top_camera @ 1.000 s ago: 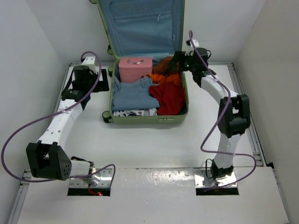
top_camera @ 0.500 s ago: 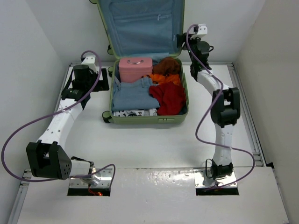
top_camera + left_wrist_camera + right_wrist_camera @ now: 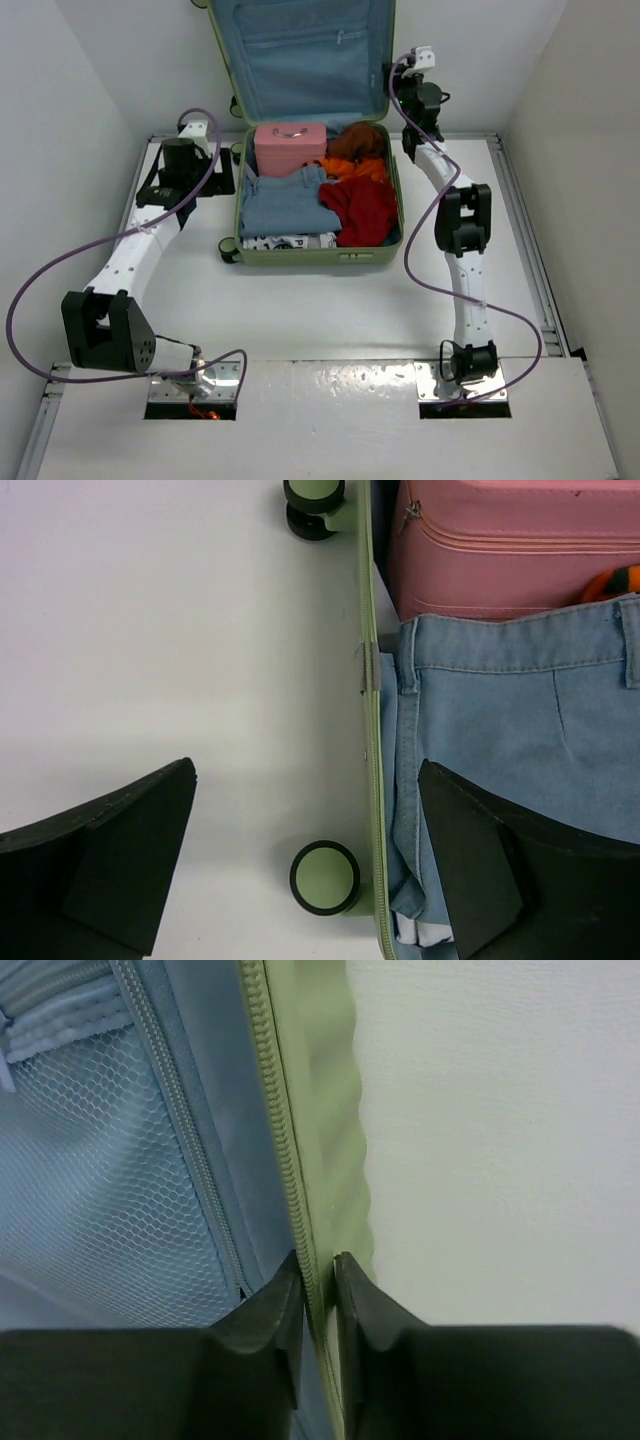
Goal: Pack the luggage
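Luggage lies open at the far middle of the table, with its lid upright. The right gripper has its fingers pinched on the lid's zippered edge. This thin hold may slip when the lid swings down. The left gripper, fingers wide apart over the left rim, could get trapped.

My left arm reaches forward, elbow folded back close to its base, wrist bent downward. My left gripper slants forward and down, jaws spread wide, holding nothing. My right arm stretches up and forward, nearly straight, with the wrist held high. My right gripper has its fingers drawn almost together, pinching the luggage by its lid's edge.
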Robot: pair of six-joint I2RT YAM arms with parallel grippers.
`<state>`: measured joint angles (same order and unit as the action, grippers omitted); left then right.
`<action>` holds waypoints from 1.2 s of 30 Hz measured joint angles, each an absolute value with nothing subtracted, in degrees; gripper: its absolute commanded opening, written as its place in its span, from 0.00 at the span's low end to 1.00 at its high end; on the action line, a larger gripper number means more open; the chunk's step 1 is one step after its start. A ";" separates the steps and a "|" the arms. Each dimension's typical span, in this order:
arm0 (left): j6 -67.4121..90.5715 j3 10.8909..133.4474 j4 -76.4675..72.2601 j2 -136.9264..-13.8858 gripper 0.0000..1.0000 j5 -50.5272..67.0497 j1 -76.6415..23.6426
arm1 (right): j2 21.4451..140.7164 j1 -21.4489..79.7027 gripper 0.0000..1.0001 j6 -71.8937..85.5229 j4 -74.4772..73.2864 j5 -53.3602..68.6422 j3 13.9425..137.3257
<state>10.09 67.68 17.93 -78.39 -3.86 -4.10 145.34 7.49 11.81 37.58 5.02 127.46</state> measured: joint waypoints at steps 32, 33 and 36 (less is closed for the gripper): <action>5.34 64.64 24.14 -42.46 0.97 -11.70 -1.65 | 62.92 -17.47 0.74 12.60 42.39 21.37 40.56; 4.99 64.64 24.88 -42.35 0.97 -12.86 -1.58 | 62.00 -17.93 0.74 12.95 38.26 21.91 41.91; 4.47 64.69 27.64 -45.23 0.95 -15.42 -1.30 | 61.47 -18.31 0.74 14.57 25.45 23.38 45.15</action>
